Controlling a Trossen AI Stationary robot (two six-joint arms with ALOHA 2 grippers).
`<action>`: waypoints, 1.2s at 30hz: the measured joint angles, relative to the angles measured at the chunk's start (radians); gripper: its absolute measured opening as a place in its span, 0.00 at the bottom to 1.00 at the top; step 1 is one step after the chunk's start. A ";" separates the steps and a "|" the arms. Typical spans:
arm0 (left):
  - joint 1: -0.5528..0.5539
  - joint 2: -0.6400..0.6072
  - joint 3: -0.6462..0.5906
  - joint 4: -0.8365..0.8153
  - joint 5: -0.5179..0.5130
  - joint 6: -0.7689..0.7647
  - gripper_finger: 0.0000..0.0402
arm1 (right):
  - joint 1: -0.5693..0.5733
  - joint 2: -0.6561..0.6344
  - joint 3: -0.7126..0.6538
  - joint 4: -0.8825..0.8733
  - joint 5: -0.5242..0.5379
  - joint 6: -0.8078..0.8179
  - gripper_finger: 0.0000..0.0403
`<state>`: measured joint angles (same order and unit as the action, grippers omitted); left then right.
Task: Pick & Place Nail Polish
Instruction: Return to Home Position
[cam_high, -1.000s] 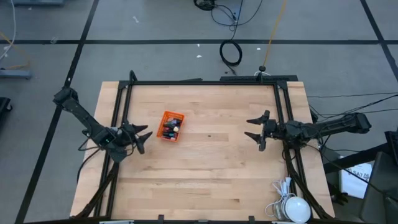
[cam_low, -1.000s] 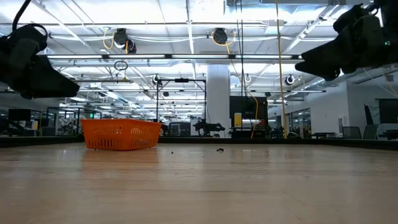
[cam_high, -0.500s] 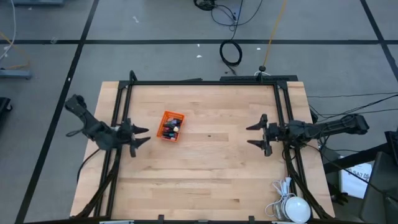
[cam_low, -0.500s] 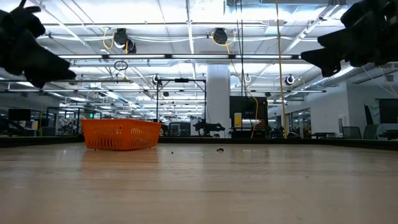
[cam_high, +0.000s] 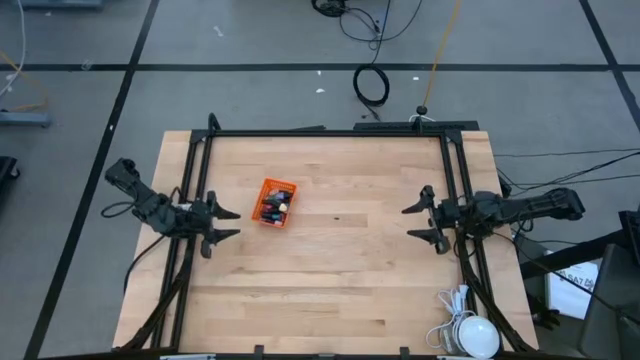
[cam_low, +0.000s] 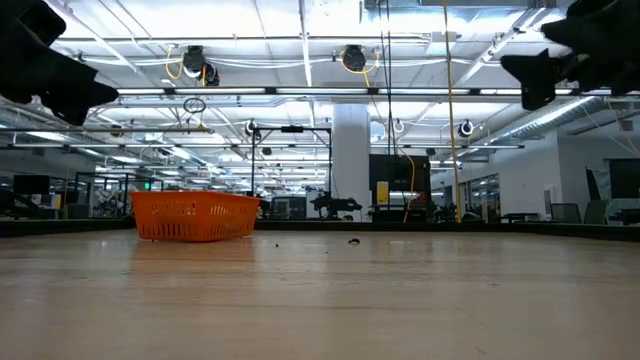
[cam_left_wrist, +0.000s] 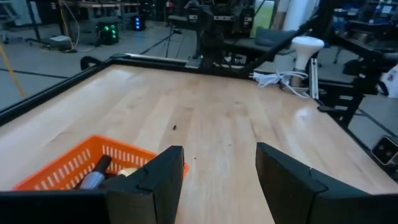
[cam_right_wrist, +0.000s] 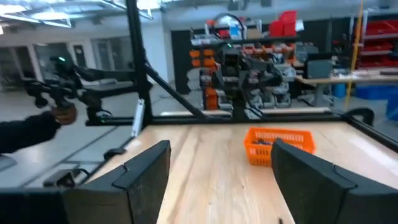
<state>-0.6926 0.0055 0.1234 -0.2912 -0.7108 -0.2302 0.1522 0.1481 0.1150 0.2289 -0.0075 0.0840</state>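
An orange mesh basket (cam_high: 276, 202) stands on the table left of centre, with several tiny nail polish bottles (cam_high: 277, 207) lying inside; it also shows in the low view (cam_low: 195, 216), the left wrist view (cam_left_wrist: 81, 169) and the right wrist view (cam_right_wrist: 278, 145). My left gripper (cam_high: 226, 222) hangs open and empty over the table's left edge, left of the basket. My right gripper (cam_high: 424, 221) hangs open and empty near the table's right edge.
A black frame rail (cam_high: 330, 132) runs around the tabletop. A white lamp and its cable (cam_high: 468, 328) lie at the near right corner. Bare wood (cam_high: 340, 260) spreads between the basket and the right gripper.
Both grippers have risen a little and moved slightly nearer. Both stay open. The basket has kept still.
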 joint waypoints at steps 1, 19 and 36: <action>0.004 0.000 0.000 0.003 0.005 0.004 0.49 | 0.000 -0.028 0.000 -0.013 -0.015 0.002 0.65; 0.047 0.002 -0.021 0.014 0.129 0.019 0.49 | 0.000 -0.144 -0.071 -0.135 0.237 -0.046 0.65; 0.047 0.002 -0.020 0.013 0.126 0.044 0.49 | 0.000 -0.137 -0.098 -0.132 0.242 -0.028 0.65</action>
<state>-0.6453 0.0074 0.1032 -0.2779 -0.5846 -0.1860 0.1520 0.0113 0.0166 0.0971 0.2344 0.0559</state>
